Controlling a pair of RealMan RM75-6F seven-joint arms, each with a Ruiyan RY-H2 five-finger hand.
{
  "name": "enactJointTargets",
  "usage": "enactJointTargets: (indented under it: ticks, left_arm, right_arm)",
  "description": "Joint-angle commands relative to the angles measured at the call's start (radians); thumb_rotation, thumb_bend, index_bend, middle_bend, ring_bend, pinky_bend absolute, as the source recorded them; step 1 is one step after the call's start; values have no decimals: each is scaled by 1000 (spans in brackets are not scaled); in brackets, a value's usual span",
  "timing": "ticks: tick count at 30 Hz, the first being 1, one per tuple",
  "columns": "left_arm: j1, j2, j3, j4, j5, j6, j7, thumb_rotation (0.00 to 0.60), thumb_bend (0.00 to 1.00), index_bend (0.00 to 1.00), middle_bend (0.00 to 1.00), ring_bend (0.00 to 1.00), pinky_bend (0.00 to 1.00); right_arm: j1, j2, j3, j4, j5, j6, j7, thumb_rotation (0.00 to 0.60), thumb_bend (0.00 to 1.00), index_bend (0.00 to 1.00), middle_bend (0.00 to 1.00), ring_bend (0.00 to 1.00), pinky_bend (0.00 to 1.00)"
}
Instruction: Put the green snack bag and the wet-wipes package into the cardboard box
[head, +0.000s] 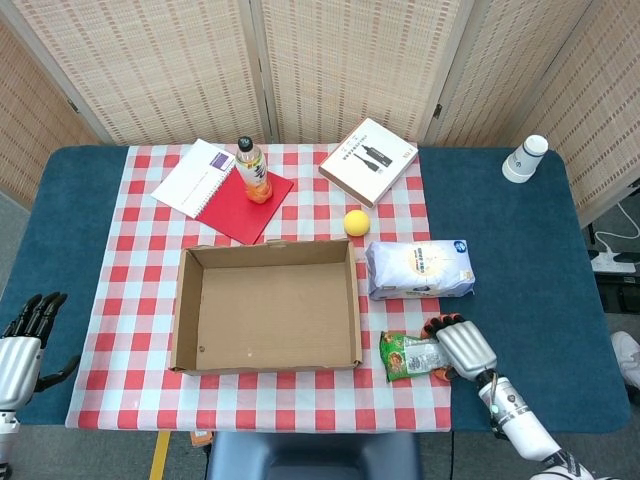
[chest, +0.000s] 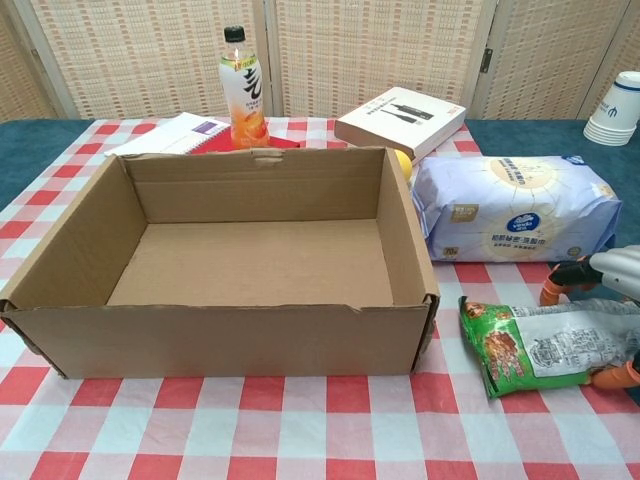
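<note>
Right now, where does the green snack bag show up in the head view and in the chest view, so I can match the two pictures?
Head view: the green snack bag lies low and right of centre, just right of the cardboard box, with the right hand on its right end.
Chest view: the bag is at lower right, beside the box's front right corner.
Shared landmark: the wet-wipes package lies just beyond it in both.
</note>
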Motion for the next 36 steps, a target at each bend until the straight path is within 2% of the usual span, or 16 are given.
enactJointTargets:
  ticks: [1, 7, 11, 18, 21, 26, 31, 36]
  left_arm:
    - [0, 0, 0, -1, 0, -1, 1, 600, 241, 24, 49, 0, 229]
    - [-1, 0, 1, -1, -1, -4, -1, 600, 241, 24, 49, 0, 229]
    - [0, 1, 1, -1, -1, -2, -3, 600, 241, 24, 49, 0, 230]
    - [-1, 4, 0, -3, -8, -8, -1, 600, 240, 24, 49, 0, 229]
    - [-1, 6, 3, -5, -6, -10, 6, 600, 240, 24, 49, 0, 229]
    - [-3, 5, 9, -9, 0, -16, 19, 600, 240, 23, 49, 0, 229]
    - [-3, 6, 6, -12, -3, -14, 26, 600, 241, 24, 49, 0, 230]
    - [-4, 4, 5, -11, -7, -16, 29, 600, 241, 24, 49, 0, 230]
  right_arm:
    - [-1, -4, -1, 4, 2, 5, -6, 600, 117, 564, 413, 370, 554]
    - [-7, -15, -3, 21, -11, 39, -8, 600, 230, 704, 517, 490, 688]
    - [-13, 0, -7, 6, -36, 75, -5, 600, 276, 742, 544, 520, 719]
    - [-32, 113, 6, -141, -90, 181, -56, 600, 301, 753, 553, 527, 730]
    - [-33, 169, 37, -227, -107, 233, -103, 600, 302, 757, 554, 530, 730]
    - [4, 246, 128, -376, -105, 268, -191, 600, 314, 762, 557, 536, 730]
    - [96, 276, 212, -472, -43, 179, -264, 600, 315, 761, 557, 539, 730]
    - [202, 206, 265, -495, 9, 93, -361, 600, 326, 758, 557, 540, 730]
